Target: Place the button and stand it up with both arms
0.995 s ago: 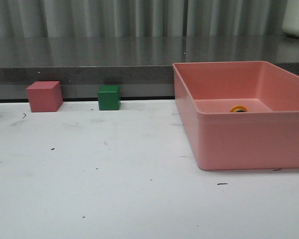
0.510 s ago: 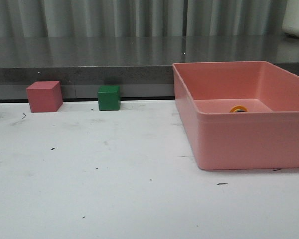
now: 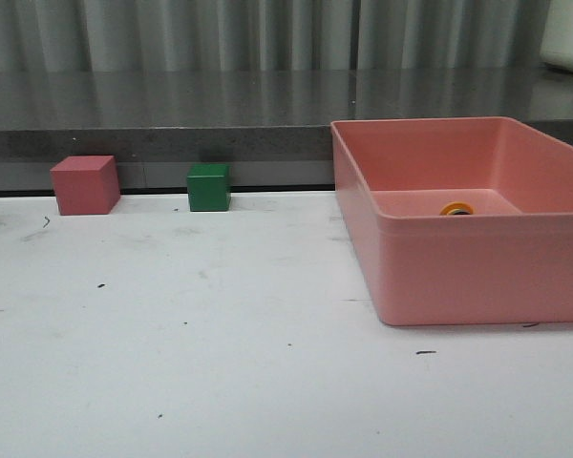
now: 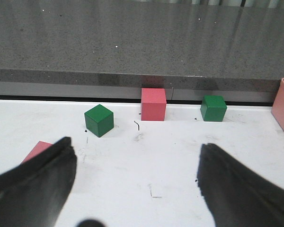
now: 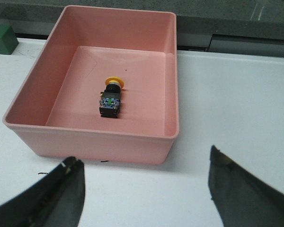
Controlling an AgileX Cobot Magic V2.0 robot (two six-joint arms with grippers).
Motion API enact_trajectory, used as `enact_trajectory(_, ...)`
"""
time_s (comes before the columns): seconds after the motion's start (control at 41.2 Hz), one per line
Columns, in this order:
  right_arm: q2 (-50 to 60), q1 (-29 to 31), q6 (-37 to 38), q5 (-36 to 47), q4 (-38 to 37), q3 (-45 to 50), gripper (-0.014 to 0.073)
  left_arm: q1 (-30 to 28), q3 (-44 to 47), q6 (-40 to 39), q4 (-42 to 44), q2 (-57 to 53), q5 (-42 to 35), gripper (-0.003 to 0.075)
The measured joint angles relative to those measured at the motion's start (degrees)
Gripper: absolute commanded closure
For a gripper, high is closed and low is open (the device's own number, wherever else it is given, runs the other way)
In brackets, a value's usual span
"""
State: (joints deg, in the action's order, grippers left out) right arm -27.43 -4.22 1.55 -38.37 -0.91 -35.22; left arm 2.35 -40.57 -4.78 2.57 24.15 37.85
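Front view: pink bin (image 3: 458,267) on the right of the white desk (image 3: 191,363), just the yellow cap of the button (image 3: 456,208) peeking over the rim. Pink cube (image 3: 85,184) and green cube (image 3: 209,187) along the back edge.

Left wrist view: left end effector (image 4: 137,182) spread wide, holding nothing, above bare desk near the cubes.

Right wrist view: right end effector (image 5: 146,187) wide open too, empty, hanging short of the bin. Button lying on its side on the bin floor.

Front view: the bin's near wall (image 3: 477,272) hides all but the yellow cap of the button (image 3: 456,208). A flat pink piece (image 4: 37,150) lies half-hidden behind the left gripper's finger (image 4: 35,187).
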Motion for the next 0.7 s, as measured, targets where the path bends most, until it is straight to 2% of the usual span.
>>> enact_trajectory(0.485, -0.46, 0.0, 0.0, 0.0, 0.0, 0.0, -0.0002, 0.0, 0.0, 0.0, 0.0, 0.0, 0.0, 0.0237)
enact_trajectory(0.704, -7.83, 0.0, 0.0, -4.95, 0.91, -4.35, -0.0002, 0.0, 0.0, 0.0, 0.0, 0.0, 0.0, 0.0295)
